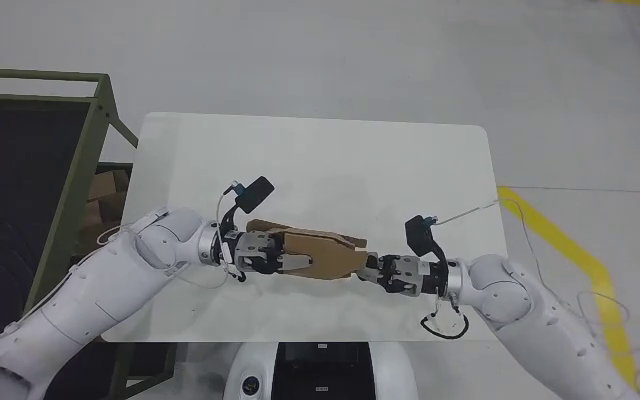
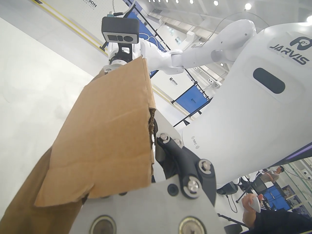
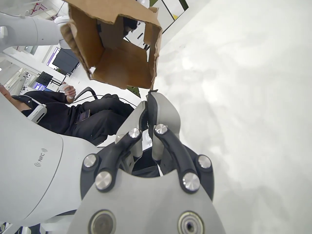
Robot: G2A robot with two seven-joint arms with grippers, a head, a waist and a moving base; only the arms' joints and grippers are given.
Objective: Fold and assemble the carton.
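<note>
A brown cardboard carton [image 1: 322,255] hangs over the front part of the white table [image 1: 320,160], stretched between both arms. My left gripper [image 1: 283,260] is shut on its left end. In the left wrist view a carton panel [image 2: 104,135] covers one finger; the other finger [image 2: 170,147] lies against the panel's torn edge. My right gripper [image 1: 369,266] is shut on the right end. In the right wrist view its fingertips [image 3: 149,103] pinch a corner edge of the carton [image 3: 121,62], which stands open as a tube with loose flaps.
A green metal frame [image 1: 90,130] stands off the table's left side, with more flat cardboard [image 1: 105,195] stacked beside it. Yellow floor tape [image 1: 560,240] runs to the right. The far half of the table is bare.
</note>
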